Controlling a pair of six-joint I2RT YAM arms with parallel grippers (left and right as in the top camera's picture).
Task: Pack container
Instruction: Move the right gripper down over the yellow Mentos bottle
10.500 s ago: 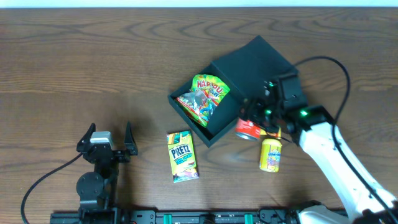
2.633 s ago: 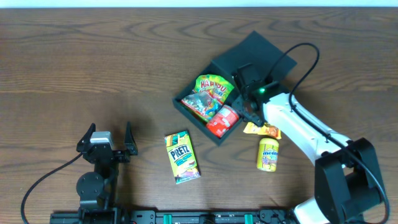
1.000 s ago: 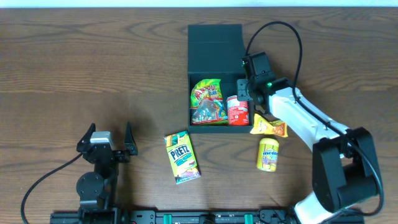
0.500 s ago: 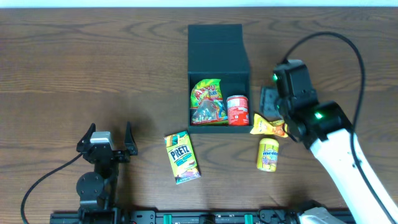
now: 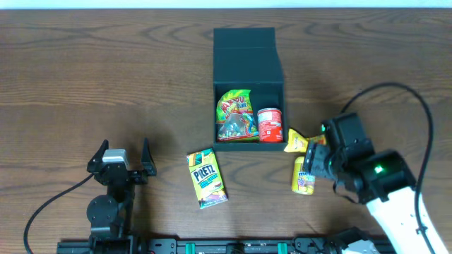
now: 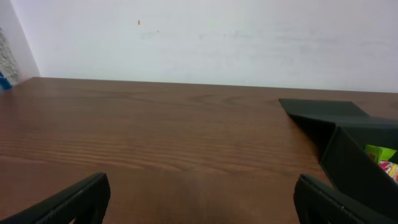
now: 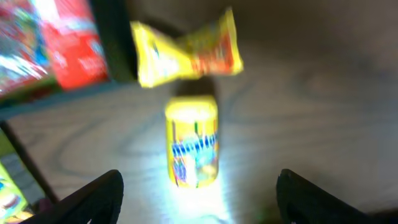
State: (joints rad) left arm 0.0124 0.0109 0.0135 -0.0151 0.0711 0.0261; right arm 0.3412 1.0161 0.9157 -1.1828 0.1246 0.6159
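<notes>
Container (image 5: pixel 244 44) mid-desk (image 5: pixel 106 70), lid open: gummy bag (image 5: pixel 235 114) and red can (image 5: pixel 269 125) in. Pretz box (image 5: pixel 205 178), yellow tube (image 5: pixel 304 176) and yellow packet (image 5: pixel 296 141) not yet packed. Right fingers (image 7: pixel 93 199) apart over the tube (empty); left fingers (image 6: pixel 81 199) apart too.

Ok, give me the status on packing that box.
Done: the Haribo bag and the red can lie inside the container, lid open. In hand: nothing gripped; the right gripper hangs open over the Mentos tub, the left gripper sits open and idle. Left: the Mentos tub, the yellow packet and the Pretz box lie on the table outside; then the lid.
</notes>
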